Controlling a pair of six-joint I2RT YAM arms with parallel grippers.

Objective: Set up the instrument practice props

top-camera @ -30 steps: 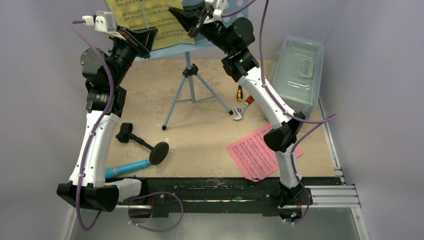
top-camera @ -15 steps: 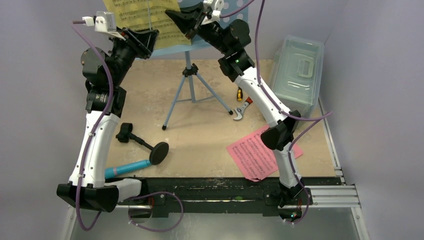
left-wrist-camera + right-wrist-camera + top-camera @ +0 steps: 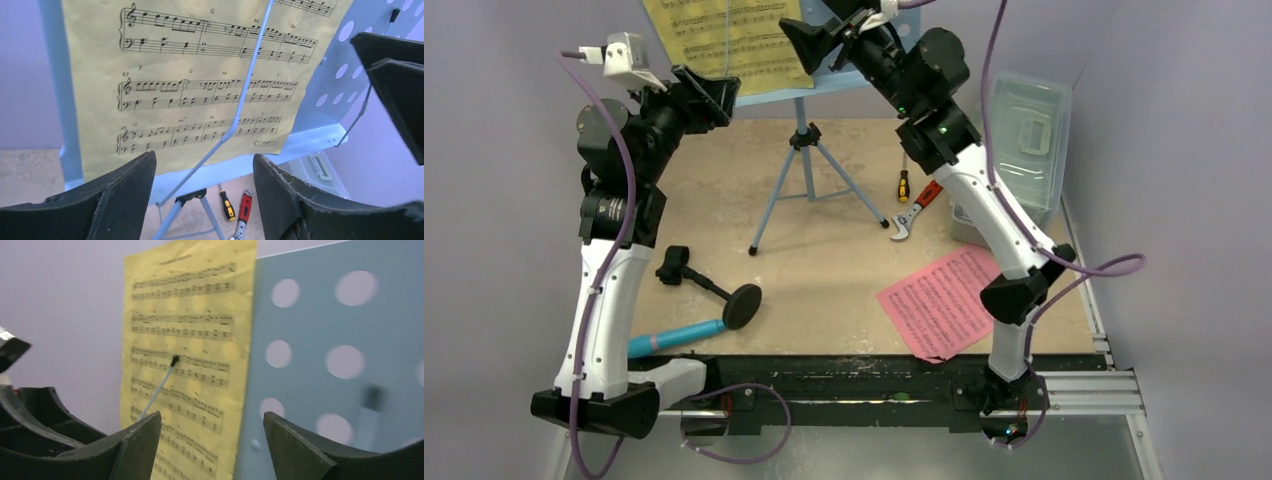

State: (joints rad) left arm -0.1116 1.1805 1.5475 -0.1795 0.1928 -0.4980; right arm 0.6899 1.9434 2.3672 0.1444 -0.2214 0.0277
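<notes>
The light blue music stand (image 3: 803,142) is standing on its tripod legs toward the far side of the bench (image 3: 844,270). The yellow page (image 3: 724,40) is leaning upright on the left part of its perforated desk, with a thin wire arm (image 3: 241,97) crossing the print.

The left hand (image 3: 709,95) is hovering just in front of the page's lower left edge. Its fingers are spread, with nothing between them. The right hand (image 3: 812,42) is hanging near the page's right edge, also spread wide and gripping nothing. Both are sitting apart from the paper.

The pink page (image 3: 944,300) is lying flat at the near right of the bench, partly under the right arm, and its near corner is reaching the bench edge. The black mic stand (image 3: 714,290) is lying on its side at the near left. The cyan microphone (image 3: 674,338) is lying just beside its round base, partly hidden by the left arm.

A screwdriver (image 3: 903,186) and a red-handled wrench (image 3: 914,212) are lying right of the tripod legs. A clear lidded box (image 3: 1024,130) is sitting at the far right, behind the right arm.
</notes>
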